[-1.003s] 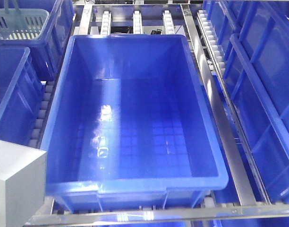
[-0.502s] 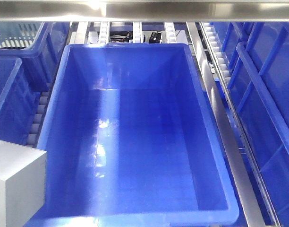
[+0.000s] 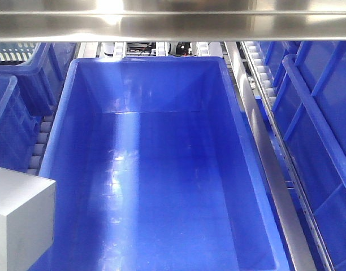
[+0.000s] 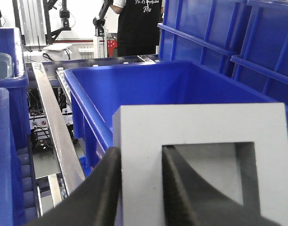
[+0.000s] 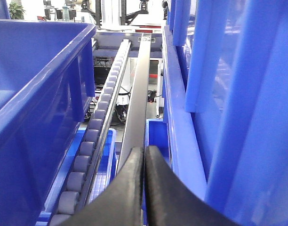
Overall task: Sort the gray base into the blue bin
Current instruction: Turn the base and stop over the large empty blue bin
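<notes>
Left wrist, left tool (image 4: 139,157) gripping gray base (image 4: 200,123)

A roller track (image 5: 94,136) runs beside a steel rail (image 5: 137,103).

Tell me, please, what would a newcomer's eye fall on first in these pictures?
First comes the big, empty blue bin, which fills the middle of the front view. Next comes the gray base, at the lower left edge of that view. The left gripper holds it, with the jaws pinching one wall of its square recess.
</notes>
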